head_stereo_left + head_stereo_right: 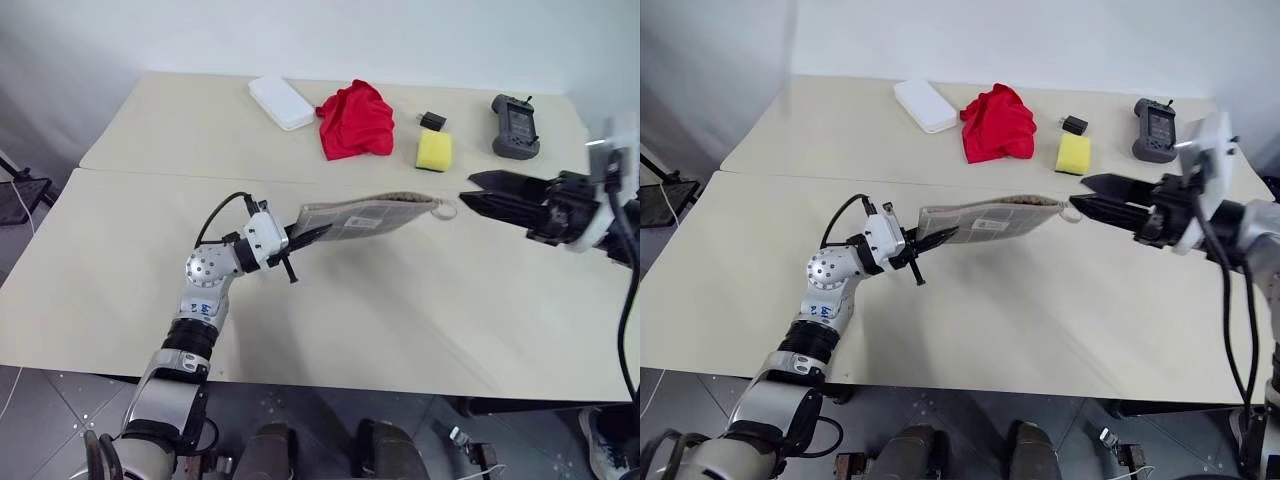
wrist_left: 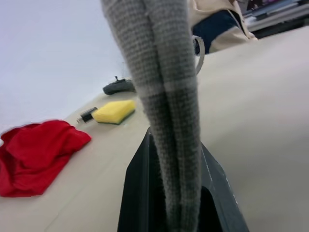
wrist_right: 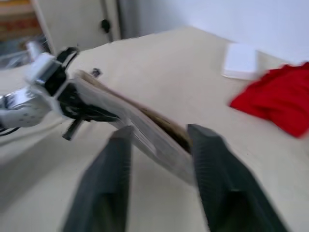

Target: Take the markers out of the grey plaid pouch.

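Grey plaid pouch [image 1: 985, 221] held level off the worktop [image 1: 420, 320] — left jaws [image 1: 940, 236] clamp one end; right jaws [image 1: 1087, 204], parted, face the other.

pouch [image 1: 365, 216] above the table [image 1: 400, 310], between both grippers — cloth [image 1: 354, 120], sponge [image 1: 434, 151] behind.

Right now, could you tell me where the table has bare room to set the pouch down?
The near table is bare under and in front of the pouch. The far table is bare left of the white box; crowded from there past the red cloth and sponge to the handheld device.
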Motion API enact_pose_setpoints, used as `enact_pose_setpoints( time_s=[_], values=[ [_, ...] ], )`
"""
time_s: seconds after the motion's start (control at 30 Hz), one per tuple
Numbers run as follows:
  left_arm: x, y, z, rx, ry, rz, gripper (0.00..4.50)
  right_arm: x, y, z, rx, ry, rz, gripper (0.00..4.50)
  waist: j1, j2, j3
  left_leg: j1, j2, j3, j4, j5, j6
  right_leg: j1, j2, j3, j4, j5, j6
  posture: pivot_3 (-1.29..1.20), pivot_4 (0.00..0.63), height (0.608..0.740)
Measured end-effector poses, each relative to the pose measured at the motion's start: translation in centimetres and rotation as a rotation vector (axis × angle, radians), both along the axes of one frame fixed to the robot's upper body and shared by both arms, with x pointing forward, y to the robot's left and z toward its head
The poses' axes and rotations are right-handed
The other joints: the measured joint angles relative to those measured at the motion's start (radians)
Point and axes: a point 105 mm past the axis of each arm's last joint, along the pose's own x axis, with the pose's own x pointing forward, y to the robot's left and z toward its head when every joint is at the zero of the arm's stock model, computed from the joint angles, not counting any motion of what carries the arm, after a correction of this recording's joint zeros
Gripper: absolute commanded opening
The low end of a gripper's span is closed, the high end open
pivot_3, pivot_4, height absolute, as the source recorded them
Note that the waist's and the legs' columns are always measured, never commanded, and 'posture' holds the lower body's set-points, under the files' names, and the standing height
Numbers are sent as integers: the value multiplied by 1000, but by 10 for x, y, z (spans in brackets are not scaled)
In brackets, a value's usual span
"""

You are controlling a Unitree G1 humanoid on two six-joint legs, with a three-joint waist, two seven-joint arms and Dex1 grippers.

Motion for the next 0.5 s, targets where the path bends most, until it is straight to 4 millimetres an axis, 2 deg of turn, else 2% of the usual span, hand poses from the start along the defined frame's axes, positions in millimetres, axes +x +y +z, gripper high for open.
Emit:
enact_pose_setpoints(
  time_s=[0.07,0.17,0.37,0.5],
  values=[
    [-4,-12,-3,-6,4,-31,0,5,16,-4,-46,-2,19,36,2,0,0,0,-1,-1,0,0,0,0,0,0,0,0,0,0,150,740],
    [-8,-24,-6,-7,5,-64,0,8,26,-6,-62,2,21,36,2,0,0,-1,-1,-1,0,0,0,0,0,-1,-1,0,0,0,150,740],
    [-15,-33,-14,-14,29,-89,0,18,25,-29,-95,72,-35,36,-1,0,0,-1,-1,-1,0,0,0,0,0,-1,0,0,0,0,150,740],
    [-15,-32,-15,-10,31,-88,0,20,20,-43,-118,103,-61,36,-2,0,0,-1,-1,-1,0,0,0,0,0,-1,0,0,0,0,150,740]
  ],
)
